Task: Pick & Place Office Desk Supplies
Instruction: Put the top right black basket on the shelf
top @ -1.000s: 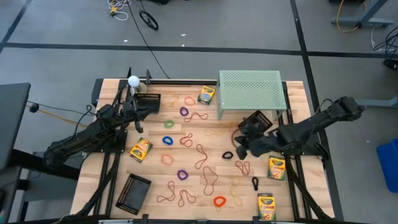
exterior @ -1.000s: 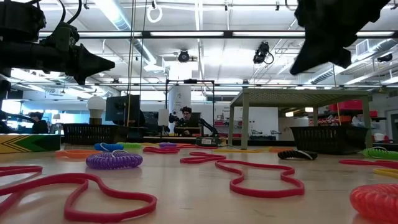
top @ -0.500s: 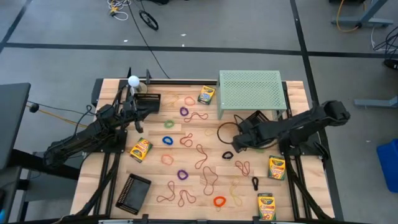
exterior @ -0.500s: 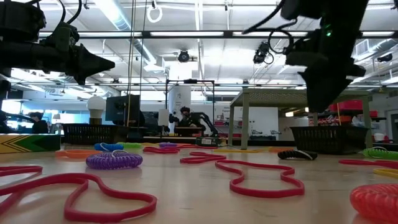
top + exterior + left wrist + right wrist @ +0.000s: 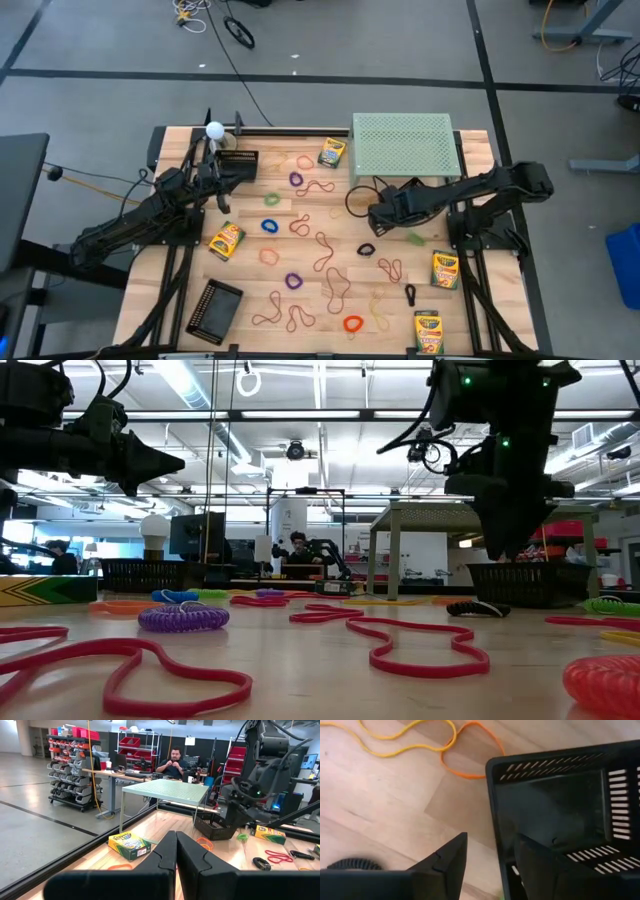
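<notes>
- Nearest the front edge of the wooden tabletop [image 5: 180, 300], a crayon box [image 5: 428, 331] lies flat, an orange ring [image 5: 352, 323] beside it, red rubber-band loops [image 5: 290, 318] strewn around.
- A black mesh tray [image 5: 214, 308] sits at the front left corner.
- Mid-tabletop: a purple ring [image 5: 293, 281], a blue ring [image 5: 269, 226], a black ring [image 5: 366, 249], and another crayon box [image 5: 226, 241] on the left.
- The right claw [image 5: 487, 855] hangs straight over the rim of a black mesh basket [image 5: 560, 815], fingers parted, one either side of its wall, nothing gripped.
- Just beyond that basket, an orange rubber-band loop [image 5: 470, 750] lies on the wood.
- The left claw [image 5: 176, 851] hovers over the left side, fingers pressed together, empty.
- Far back: a third crayon box [image 5: 332, 152] beside the pale green perforated stand [image 5: 403, 148].
</notes>
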Available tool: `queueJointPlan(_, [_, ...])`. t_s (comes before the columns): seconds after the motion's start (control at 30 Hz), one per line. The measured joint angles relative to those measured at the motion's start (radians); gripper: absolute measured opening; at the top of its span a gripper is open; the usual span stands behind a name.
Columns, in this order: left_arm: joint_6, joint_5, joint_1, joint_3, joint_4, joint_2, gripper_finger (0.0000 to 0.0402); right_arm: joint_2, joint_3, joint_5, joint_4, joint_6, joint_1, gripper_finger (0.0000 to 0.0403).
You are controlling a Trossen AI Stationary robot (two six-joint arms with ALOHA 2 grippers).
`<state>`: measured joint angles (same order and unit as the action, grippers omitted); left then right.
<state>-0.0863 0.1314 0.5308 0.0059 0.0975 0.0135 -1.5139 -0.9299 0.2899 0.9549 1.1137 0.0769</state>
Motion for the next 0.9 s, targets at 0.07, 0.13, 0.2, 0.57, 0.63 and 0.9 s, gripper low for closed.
queueJointPlan(0.07, [0.0, 0.0, 0.0, 0.0, 0.0, 0.0, 0.0007, -0.008, 0.019, -0.016, -0.027, -0.001, -0.013, 0.0166])
queueJointPlan(0.13, [0.0, 0.0, 0.0, 0.0, 0.0, 0.0, 0.0007, -0.011, 0.035, -0.037, -0.038, 0.0, -0.02, 0.016])
queueJointPlan(0.2, [0.0, -0.004, 0.0, 0.0, 0.001, 0.0, 0.0007, -0.022, 0.047, -0.052, -0.046, 0.003, -0.025, 0.0147])
queueJointPlan(0.57, [0.0, 0.0, -0.001, 0.0, 0.0, 0.0, 0.0007, -0.028, 0.048, -0.07, -0.037, -0.046, 0.061, 0.0012])
queueJointPlan(0.63, [0.0, 0.0, -0.001, 0.0, 0.0, 0.0, 0.0007, -0.028, 0.035, -0.074, -0.035, -0.084, 0.094, 0.0018])
queueJointPlan(0.9, [0.0, 0.0, 0.0, 0.0, 0.0, 0.0, 0.0007, -0.028, -0.024, -0.08, -0.016, -0.389, 0.243, 0.0019])
